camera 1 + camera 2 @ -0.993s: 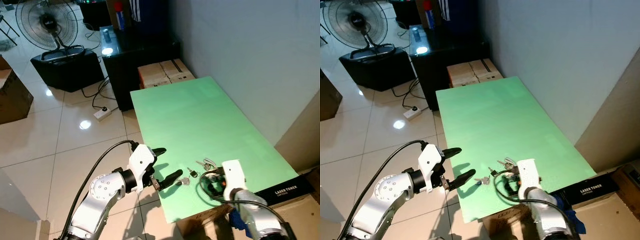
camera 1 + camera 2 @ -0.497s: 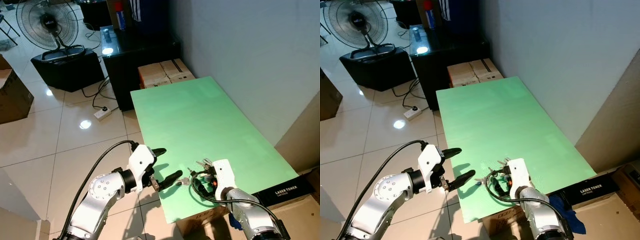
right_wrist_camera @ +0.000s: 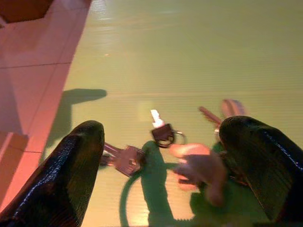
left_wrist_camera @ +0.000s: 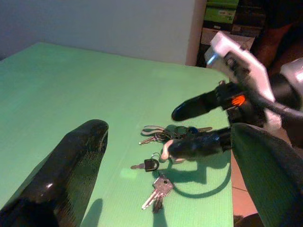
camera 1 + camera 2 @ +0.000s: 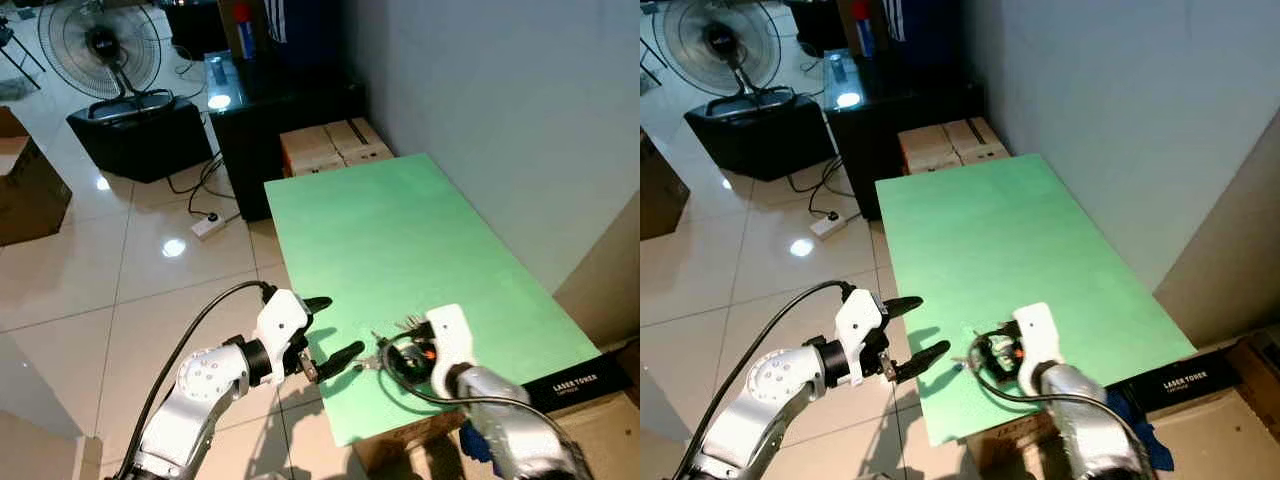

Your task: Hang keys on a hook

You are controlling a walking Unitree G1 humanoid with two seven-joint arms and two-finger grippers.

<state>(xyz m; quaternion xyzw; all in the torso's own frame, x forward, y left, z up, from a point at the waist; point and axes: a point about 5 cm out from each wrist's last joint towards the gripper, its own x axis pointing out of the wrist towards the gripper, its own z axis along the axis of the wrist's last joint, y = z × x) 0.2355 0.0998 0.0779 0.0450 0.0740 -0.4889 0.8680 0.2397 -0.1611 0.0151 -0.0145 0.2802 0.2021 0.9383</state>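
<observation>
My right gripper (image 4: pixel 199 124) is spread over the keys (image 4: pixel 161 142); they lie scattered between its fingers, so I risk pinching only one strand. Left gripper (image 5: pixel 330 330) hovers spread nearby.

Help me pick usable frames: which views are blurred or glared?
Eye views: right arm smeared by motion, keys tiny, floor glare. Left wrist view: keys sharp, right gripper slightly soft, casting a shadow. Right wrist view: warm cast, near keys blurred, black-headed key clearer.

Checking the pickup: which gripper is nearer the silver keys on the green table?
Right. The right gripper hovers open directly over the silver keys; the left gripper waits open over the green table edge.
</observation>
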